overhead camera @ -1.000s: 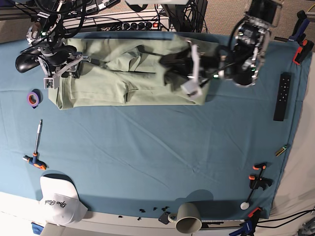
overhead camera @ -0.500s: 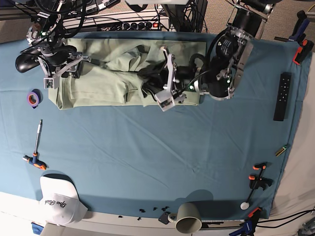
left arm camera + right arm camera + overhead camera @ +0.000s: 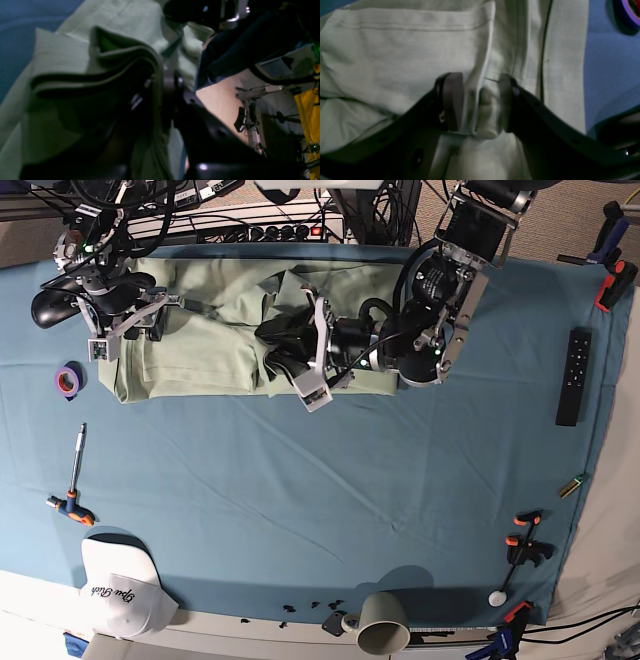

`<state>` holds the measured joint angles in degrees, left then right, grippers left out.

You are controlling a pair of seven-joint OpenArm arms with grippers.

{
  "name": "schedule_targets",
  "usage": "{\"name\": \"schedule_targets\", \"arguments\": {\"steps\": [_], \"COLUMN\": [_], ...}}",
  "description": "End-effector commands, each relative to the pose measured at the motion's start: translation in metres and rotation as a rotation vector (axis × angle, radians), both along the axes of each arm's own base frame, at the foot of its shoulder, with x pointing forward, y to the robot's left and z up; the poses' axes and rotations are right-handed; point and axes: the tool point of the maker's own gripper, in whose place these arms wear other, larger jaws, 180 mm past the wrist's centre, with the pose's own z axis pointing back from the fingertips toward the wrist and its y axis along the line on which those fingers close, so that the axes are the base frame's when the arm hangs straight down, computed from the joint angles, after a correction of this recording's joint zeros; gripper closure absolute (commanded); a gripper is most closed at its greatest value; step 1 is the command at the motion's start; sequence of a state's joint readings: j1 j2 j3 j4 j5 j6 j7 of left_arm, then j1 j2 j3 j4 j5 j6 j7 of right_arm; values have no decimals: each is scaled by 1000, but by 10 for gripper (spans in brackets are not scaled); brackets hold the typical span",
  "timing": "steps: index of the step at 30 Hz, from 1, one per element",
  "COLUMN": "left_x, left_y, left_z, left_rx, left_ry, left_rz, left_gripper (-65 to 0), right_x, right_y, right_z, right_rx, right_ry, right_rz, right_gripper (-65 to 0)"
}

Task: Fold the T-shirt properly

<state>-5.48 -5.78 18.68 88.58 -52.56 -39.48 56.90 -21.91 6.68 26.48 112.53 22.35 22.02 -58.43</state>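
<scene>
Blue cloth-covered table (image 3: 300, 500) is carrying the pale sage-green fabric T-shirt (image 3: 200, 350), long axis lying left-right along the far edge. Left gripper (image 3: 290, 360) is clenching a folded T-shirt edge; right gripper (image 3: 476, 105) is hovering empty over the shirt with part-spread jaws. Collar is hidden.

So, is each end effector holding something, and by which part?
Left end effector grips a folded edge of the shirt. Right end effector holds nothing, part open above the shirt.
</scene>
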Motion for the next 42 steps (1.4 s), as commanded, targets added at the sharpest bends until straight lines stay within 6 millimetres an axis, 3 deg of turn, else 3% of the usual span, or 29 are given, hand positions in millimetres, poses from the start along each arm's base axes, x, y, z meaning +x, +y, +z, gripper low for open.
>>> {"name": "schedule_targets", "arguments": {"steps": [1,6,7,10,12,16,18,20,22,23,27,34,38,42], "left_x": [7,4,2,1,4,6,9,14,19,22,28,10,8,12], "left_y": [-5,-4,-3,-3,-2,0,2,6,12,15,26,27,33,36], "left_z": [18,13,11,10,8,9,10,13,17,18,17,-5,-22,-27], "left_rx": [-60,-32,-18,-14,-6,-2,-3,-5,-5,-3,3,32,103,132], "left_ry": [-31,-25,-22,-20,-4,-11,-15,-23,-38,-42,-19,61,43,50], "left_rz": [4,-13,-22,-23,-3,-2,7,24,42,53,97,123,151,179], "left_gripper": [0,0,-23,-312,-344,-343,-302,-199,-38,0,0,0,0,0], "right_x": [7,7,7,8,8,8,8,8,8,8,8,8,8,8], "right_y": [-3,-3,-3,-3,-3,-3,-3,-3,-3,-3,-3,-3,-3,-3], "right_z": [11,12,12,12,12,12,12,12,12,12,12,12,12,12], "right_rx": [-15,-16,-16,-16,-16,-16,-16,-16,-16,-16,-16,-16,-16,-16], "right_ry": [-47,-48,-48,-49,-50,-50,-50,-50,-50,-50,-50,-52,-53,-52], "right_rz": [6,6,6,6,6,6,6,6,6,6,6,6,6,6], "right_gripper": [-245,-245,-245,-245,-245,-245,-245,-245,-245,-245,-245,-245,-245,-245]}}
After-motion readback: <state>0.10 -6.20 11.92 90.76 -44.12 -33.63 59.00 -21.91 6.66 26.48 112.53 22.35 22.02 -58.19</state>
